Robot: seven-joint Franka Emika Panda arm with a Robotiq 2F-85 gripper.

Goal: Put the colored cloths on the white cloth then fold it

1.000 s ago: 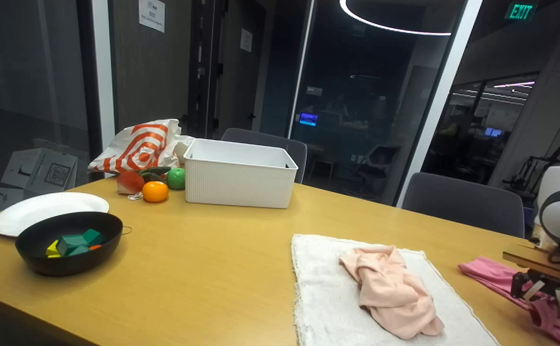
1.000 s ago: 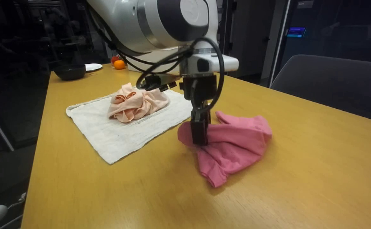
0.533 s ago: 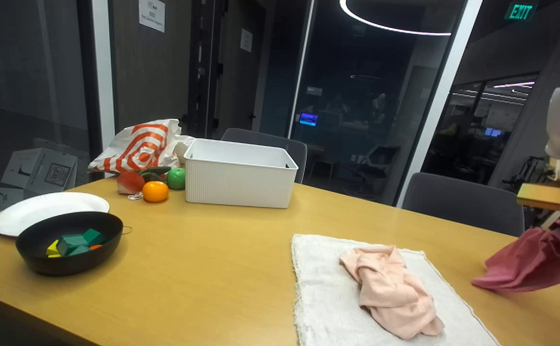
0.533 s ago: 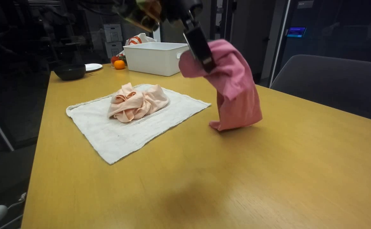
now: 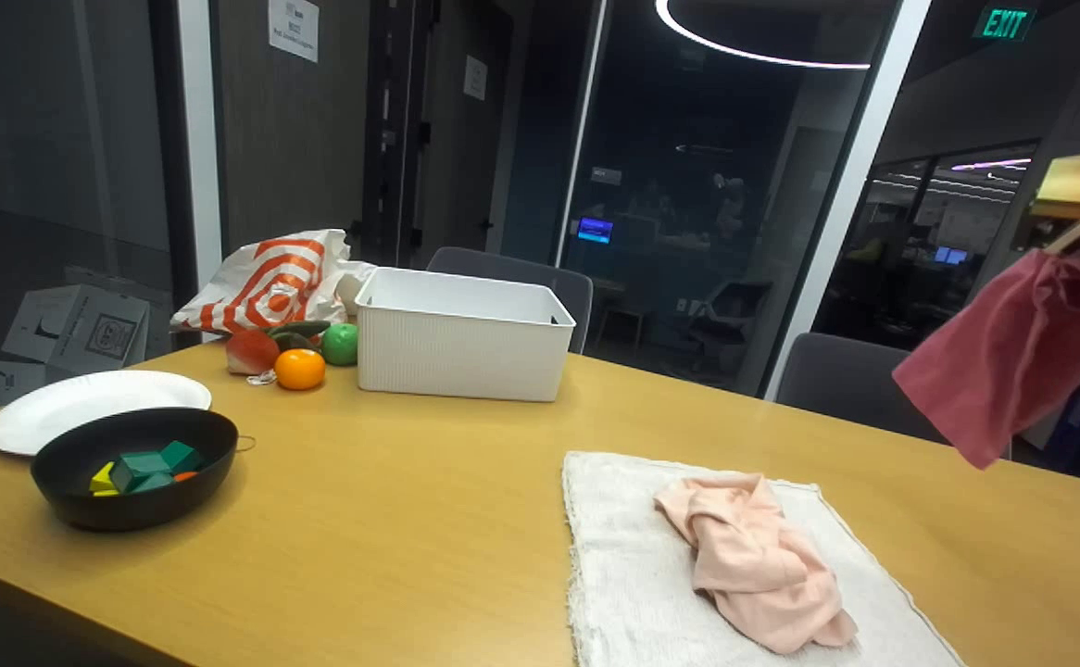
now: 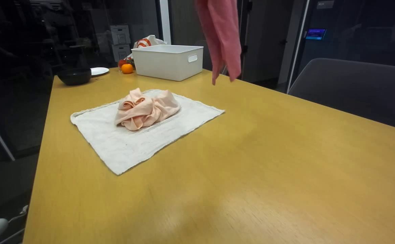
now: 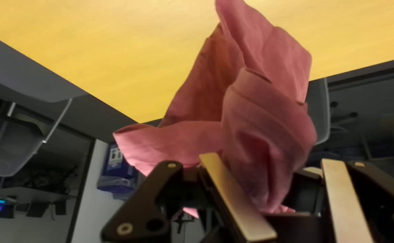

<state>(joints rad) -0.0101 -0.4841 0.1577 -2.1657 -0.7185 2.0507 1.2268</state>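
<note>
I hold the pink cloth (image 5: 1022, 352) pinched between my fingers (image 7: 235, 197), and it hangs in the air, clear of the surface (image 6: 258, 162). In both exterior views the peach cloth (image 6: 146, 112) lies crumpled on the white cloth (image 6: 119, 145), which is spread flat.

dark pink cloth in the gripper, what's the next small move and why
Probably move the gripper to bring the dark pink cloth over the white cloth: it hangs gripped above the table, apparently off to one side, while the peach cloth already lies on the white one.
</note>
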